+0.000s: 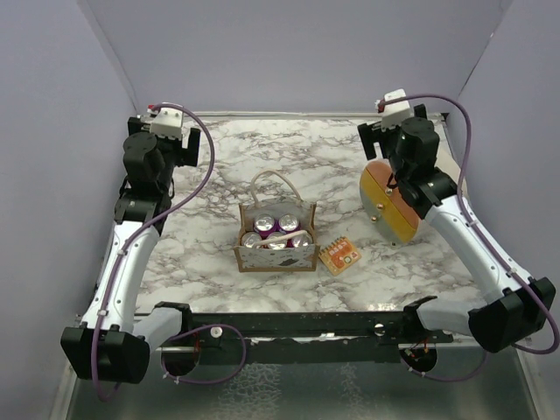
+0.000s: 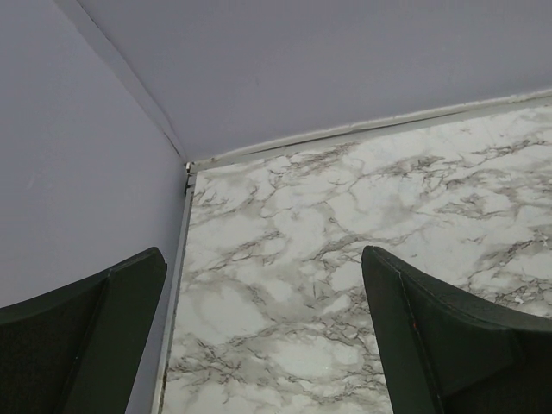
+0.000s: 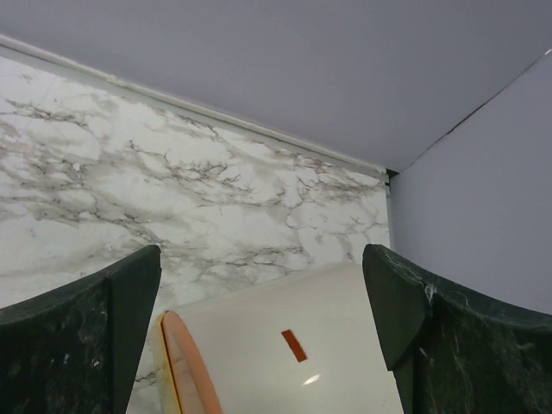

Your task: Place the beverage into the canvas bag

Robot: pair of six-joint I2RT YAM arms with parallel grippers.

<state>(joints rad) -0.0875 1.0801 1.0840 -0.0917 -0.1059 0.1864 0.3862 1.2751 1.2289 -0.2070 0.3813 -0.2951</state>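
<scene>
The tan canvas bag (image 1: 276, 238) with white rope handles stands at the table's middle. Several silver-topped beverage cans (image 1: 287, 226) stand inside it. My left gripper (image 1: 186, 144) is open and empty at the far left, well away from the bag; in the left wrist view (image 2: 263, 256) only bare marble lies between its fingers. My right gripper (image 1: 374, 140) is open at the far right. In the right wrist view (image 3: 261, 254) its fingers stand wide apart, with a white cylinder (image 3: 293, 345) between and below them.
The white cylinder lies on its side at the right, its orange, yellow and brown end (image 1: 388, 201) facing the bag. A small orange snack packet (image 1: 339, 256) lies just right of the bag. Grey walls close the back and both sides.
</scene>
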